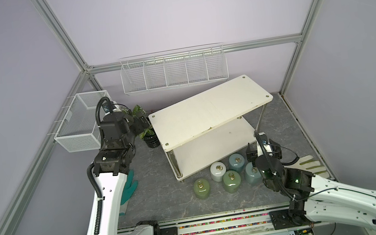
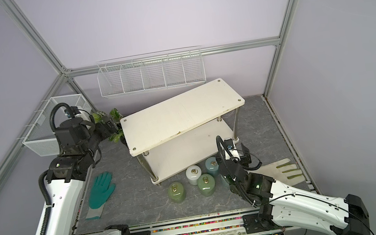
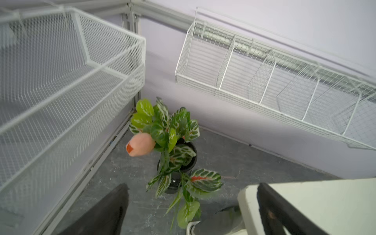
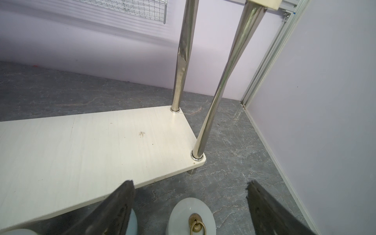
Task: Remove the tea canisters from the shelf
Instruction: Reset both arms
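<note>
Our right claw hangs released, jaws well above a white canister on the table, not touching it; five other canisters stand beside, all off the shelf just beyond. Our left claw gapes released; ahead a black pot holds a leafy plant, wire baskets farther

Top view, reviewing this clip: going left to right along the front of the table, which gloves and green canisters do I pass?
teal glove → olive green canister → paler green canister → cream glove
</note>
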Controlling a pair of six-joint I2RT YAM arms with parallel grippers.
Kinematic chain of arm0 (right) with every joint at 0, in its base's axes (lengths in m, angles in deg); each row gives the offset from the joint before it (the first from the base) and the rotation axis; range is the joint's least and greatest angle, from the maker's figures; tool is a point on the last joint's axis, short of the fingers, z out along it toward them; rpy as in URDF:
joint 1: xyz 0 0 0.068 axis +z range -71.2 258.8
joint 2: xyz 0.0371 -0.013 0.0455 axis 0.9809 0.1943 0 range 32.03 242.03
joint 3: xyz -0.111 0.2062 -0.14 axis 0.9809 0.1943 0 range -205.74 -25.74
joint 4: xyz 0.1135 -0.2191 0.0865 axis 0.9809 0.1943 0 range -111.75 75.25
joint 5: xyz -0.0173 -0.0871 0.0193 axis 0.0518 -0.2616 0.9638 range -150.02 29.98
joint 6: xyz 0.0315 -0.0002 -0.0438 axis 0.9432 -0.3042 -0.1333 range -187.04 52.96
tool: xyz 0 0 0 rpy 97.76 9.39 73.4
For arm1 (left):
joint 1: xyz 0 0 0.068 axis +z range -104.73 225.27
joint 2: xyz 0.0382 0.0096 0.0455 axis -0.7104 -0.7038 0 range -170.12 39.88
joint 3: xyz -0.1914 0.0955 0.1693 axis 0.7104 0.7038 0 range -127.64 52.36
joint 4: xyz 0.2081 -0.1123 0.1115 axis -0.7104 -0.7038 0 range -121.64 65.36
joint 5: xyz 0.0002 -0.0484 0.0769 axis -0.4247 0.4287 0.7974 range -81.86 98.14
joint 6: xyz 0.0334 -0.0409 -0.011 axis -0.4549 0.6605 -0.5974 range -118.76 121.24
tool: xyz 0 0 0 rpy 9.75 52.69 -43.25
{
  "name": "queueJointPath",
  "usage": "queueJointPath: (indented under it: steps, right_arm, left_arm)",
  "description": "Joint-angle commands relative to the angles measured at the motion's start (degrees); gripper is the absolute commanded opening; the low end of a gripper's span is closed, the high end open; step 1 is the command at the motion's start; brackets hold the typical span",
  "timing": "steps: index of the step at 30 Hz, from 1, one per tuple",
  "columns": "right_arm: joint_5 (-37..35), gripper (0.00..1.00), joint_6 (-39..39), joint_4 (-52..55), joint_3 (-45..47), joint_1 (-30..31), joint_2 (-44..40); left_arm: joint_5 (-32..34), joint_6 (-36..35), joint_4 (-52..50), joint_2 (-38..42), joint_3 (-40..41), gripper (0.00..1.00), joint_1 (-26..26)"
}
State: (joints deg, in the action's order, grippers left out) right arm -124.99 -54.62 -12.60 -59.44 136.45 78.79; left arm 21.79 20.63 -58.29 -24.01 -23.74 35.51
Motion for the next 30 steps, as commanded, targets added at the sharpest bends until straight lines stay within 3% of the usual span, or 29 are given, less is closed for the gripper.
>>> queueJointPath:
  steps: [1,11,17,23,30]
  right_arm:
    - [2.0,0.89,1.47,1.12,-0.54,-2.18,0.95]
    - [9.25,0.89,4.4,7.23,-2.72,-14.15,1.52]
    - [16.6,0.89,9.87,12.49,-2.02,-27.74,1.95]
    - [27.03,0.89,9.06,8.14,0.24,-40.68,4.44]
    - [33.58,0.89,3.21,-7.16,2.6,-48.93,12.24]
  left_arm:
    - [1.38,4.25,1.42,1.13,4.94,1.0,1.25]
    - [-1.96,6.48,5.4,1.79,13.84,1.0,5.09]
    - [-2.25,7.54,7.52,3.1,18.47,1.0,5.99]
    - [-2.11,8.2,9.77,2.51,21.57,1.0,6.57]
    - [-1.69,6.74,15.38,2.58,26.68,1.0,7.53]
